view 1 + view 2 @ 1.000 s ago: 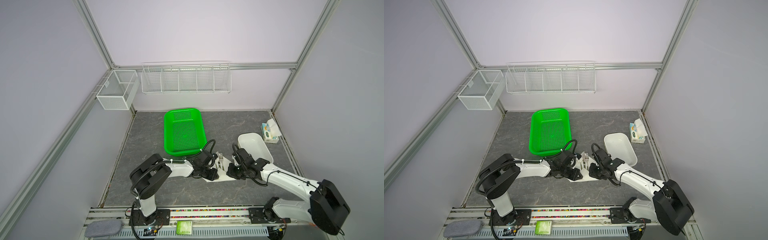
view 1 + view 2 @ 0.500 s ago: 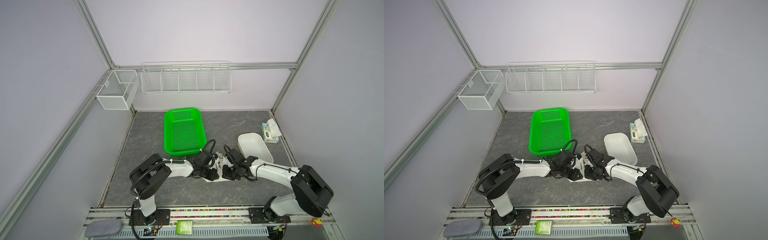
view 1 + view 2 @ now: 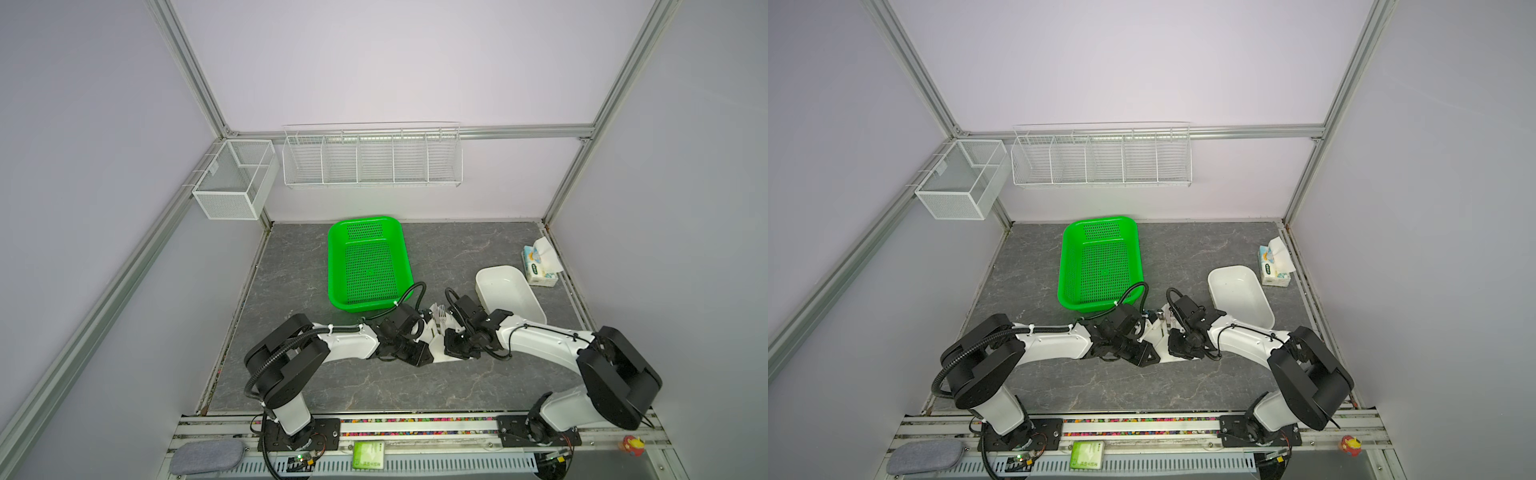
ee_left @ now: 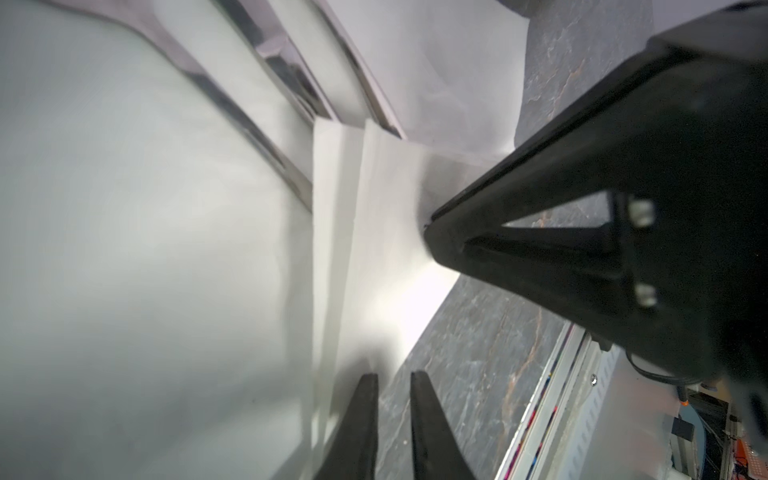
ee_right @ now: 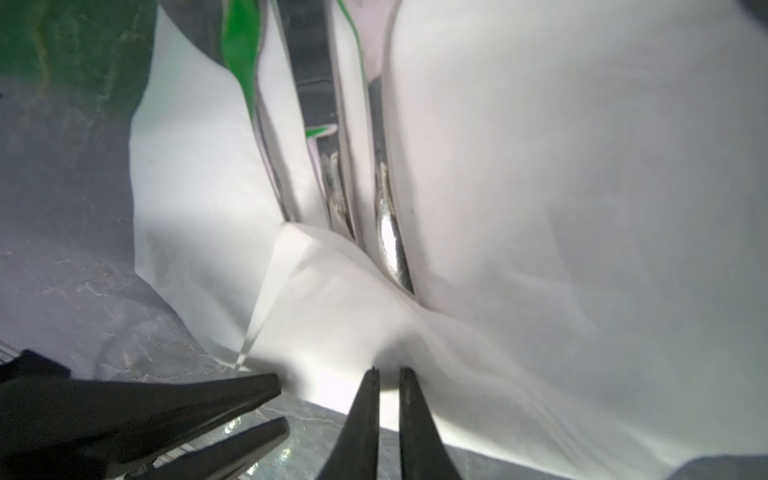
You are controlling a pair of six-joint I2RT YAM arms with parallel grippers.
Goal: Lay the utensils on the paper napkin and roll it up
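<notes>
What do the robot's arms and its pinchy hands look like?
The left arm and the right arm both have smooth white shells with chunky black joints. A ribbed black hose runs along the left one, and thin black cables loop near the wrists. The left gripper and the right gripper each have two slim, pointed black fingers.

top views: bright, sharp | wrist views: blurred (paper napkin [image 5: 332, 311] glares)
</notes>
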